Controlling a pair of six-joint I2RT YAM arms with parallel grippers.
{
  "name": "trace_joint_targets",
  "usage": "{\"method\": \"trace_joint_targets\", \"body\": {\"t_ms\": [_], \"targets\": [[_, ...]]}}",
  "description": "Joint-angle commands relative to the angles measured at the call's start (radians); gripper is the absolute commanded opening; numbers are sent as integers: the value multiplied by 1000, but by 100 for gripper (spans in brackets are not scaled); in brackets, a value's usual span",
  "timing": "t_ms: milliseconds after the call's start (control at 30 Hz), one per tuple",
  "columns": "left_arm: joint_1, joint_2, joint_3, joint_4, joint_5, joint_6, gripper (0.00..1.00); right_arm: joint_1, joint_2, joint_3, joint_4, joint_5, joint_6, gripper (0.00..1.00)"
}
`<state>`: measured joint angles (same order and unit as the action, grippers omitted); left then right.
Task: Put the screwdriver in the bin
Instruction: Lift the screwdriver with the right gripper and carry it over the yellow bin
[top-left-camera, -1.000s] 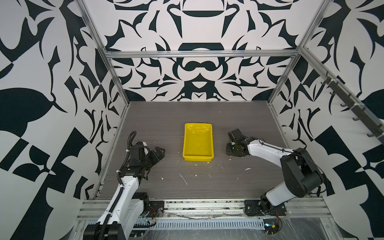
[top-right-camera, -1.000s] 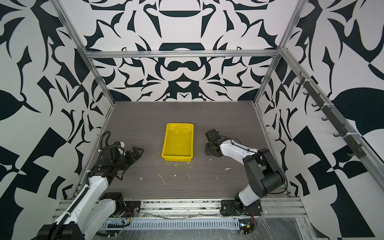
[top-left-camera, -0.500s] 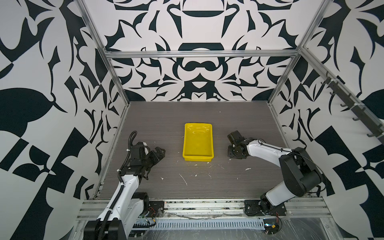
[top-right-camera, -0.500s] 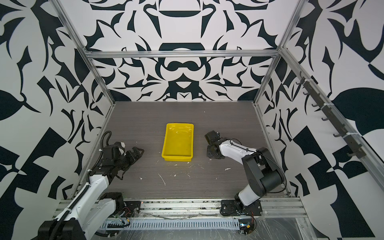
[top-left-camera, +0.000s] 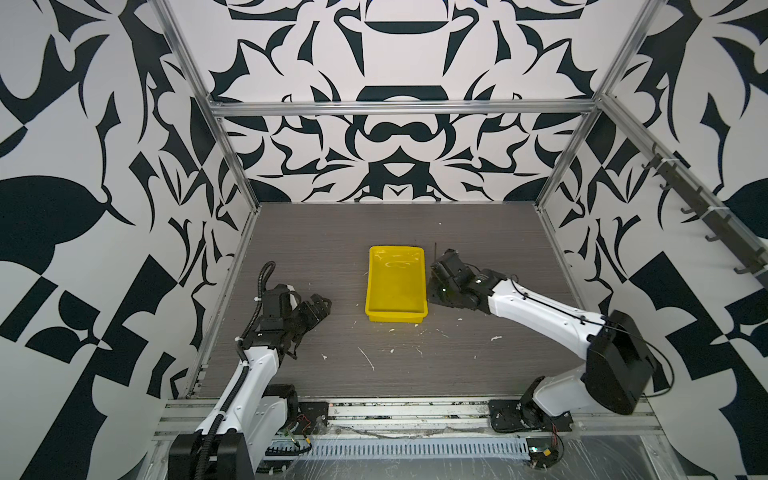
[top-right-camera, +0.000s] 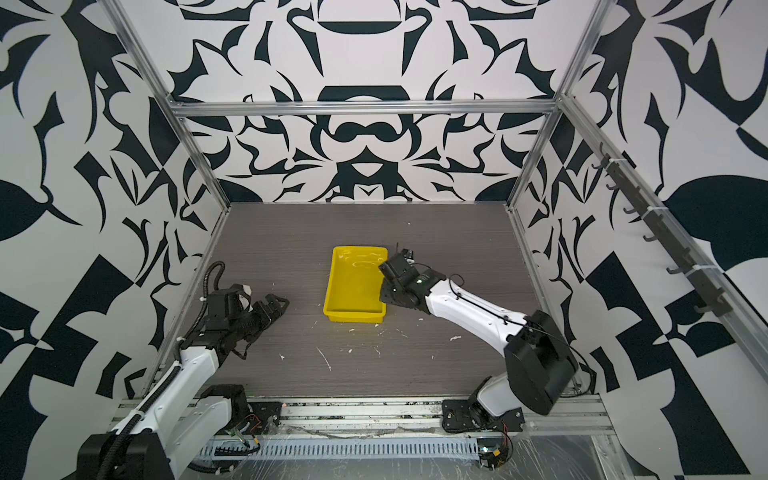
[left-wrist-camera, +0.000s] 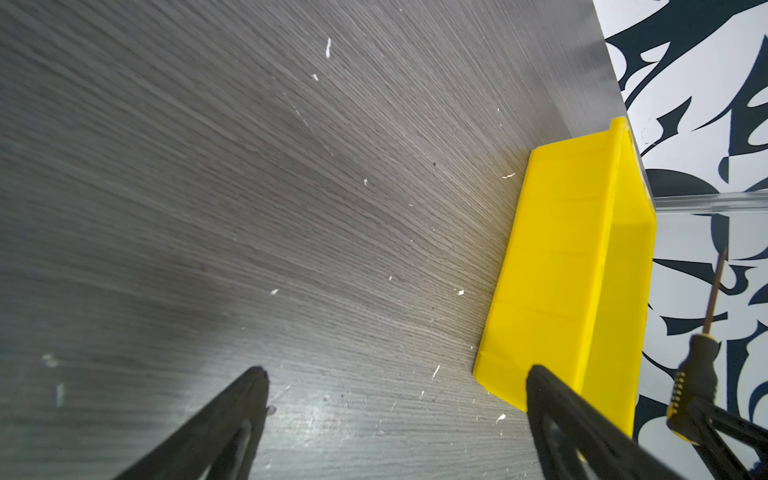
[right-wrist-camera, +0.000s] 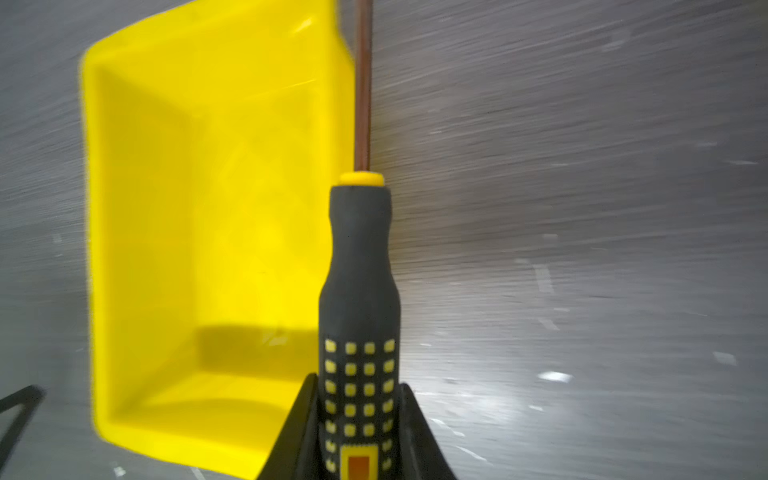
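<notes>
Screwdriver (right-wrist-camera: 359, 291), clamped in right gripper (right-wrist-camera: 359, 395), hangs beside bin (right-wrist-camera: 137, 208) rim; left gripper (left-wrist-camera: 397, 374) stands spread, well apart.

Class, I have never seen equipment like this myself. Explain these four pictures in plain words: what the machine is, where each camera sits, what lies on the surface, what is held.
This is a robot with two white arms at the front of a grey table; each ends in a gripper. Two pictures look down on the whole scene, almost alike. The other two come from cameras on the arms' wrists. On the table lie an empty yellow bin and small white scraps. The left gripper is open and holds nothing. The right gripper is shut on the screwdriver, gripping its black handle beside the bin, not yet inside it.
</notes>
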<state>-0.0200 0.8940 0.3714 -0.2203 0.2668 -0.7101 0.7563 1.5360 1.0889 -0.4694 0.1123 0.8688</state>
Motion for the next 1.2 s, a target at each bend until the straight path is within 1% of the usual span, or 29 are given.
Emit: {"method": "trace_joint_targets", "body": {"t_ms": [0, 100, 133, 233, 400, 533, 867, 967, 1067, 1167], "targets": [[-2, -15, -6, 7, 12, -8, 100, 52, 102, 126, 46, 8, 49, 6], [-1, -17, -5, 7, 7, -9, 100, 73, 217, 244, 13, -13, 51, 6], [-2, -13, -5, 7, 9, -9, 100, 80, 245, 270, 12, -19, 54, 5], [-2, 1, -1, 7, 15, -8, 99, 94, 311, 329, 12, -41, 71, 5], [-1, 0, -2, 7, 17, -8, 100, 110, 386, 384, 7, -54, 82, 8], [-2, -8, -4, 11, 16, -8, 99, 110, 429, 431, -22, -72, 93, 12], [-2, 7, 0, 13, 21, -6, 100, 113, 446, 460, -30, -70, 95, 18], [-1, -4, -2, 15, 19, -8, 100, 115, 436, 459, -39, -71, 93, 23], [-2, -1, -3, 16, 15, -8, 99, 117, 410, 448, -44, -68, 85, 31], [-1, 14, 1, 16, 21, -8, 99, 116, 384, 429, -44, -52, 76, 33]]}}
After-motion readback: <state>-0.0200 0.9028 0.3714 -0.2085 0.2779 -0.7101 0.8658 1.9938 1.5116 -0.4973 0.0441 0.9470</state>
